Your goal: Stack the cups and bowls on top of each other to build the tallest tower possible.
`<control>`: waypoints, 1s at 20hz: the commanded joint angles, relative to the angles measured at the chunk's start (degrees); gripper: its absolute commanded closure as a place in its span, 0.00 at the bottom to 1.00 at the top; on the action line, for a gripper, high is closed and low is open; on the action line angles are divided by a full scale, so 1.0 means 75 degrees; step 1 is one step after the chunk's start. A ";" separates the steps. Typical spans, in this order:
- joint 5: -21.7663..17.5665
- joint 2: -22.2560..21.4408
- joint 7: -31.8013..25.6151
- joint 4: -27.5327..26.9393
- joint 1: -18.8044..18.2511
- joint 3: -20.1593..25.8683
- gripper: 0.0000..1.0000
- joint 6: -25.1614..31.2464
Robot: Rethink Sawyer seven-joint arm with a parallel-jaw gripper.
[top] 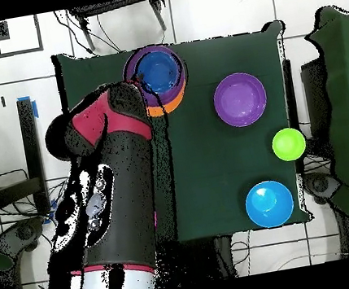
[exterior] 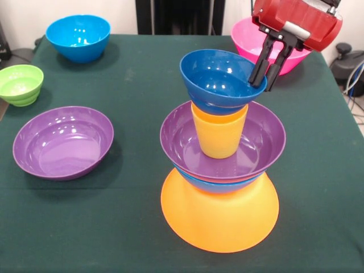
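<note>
The tower (exterior: 219, 170) stands at the middle right of the green table. Its base is a wide yellow-orange bowl (exterior: 219, 219) turned upside down. On that sit a blue bowl (exterior: 219, 185), a purple bowl (exterior: 259, 142) and a yellow cup (exterior: 219, 136) standing in the purple bowl. A small dark blue bowl (exterior: 219, 77) rests tilted on the cup. My gripper (exterior: 261, 84) comes down from the upper right, shut on that bowl's right rim with one finger inside and one outside. In the overhead view the tower (top: 158, 73) shows beside the arm (top: 111, 186), which hides the gripper.
A second purple bowl (exterior: 62, 142) (top: 240, 99) lies at the left. A green bowl (exterior: 20, 84) (top: 288, 143) and a bright blue bowl (exterior: 78, 37) (top: 269, 204) sit at the far left. A pink bowl (exterior: 250, 40) stands behind the gripper.
</note>
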 commanded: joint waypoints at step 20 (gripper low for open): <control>0.0220 -0.0181 -0.0306 0.1225 -0.0754 0.2053 1.00 -0.0014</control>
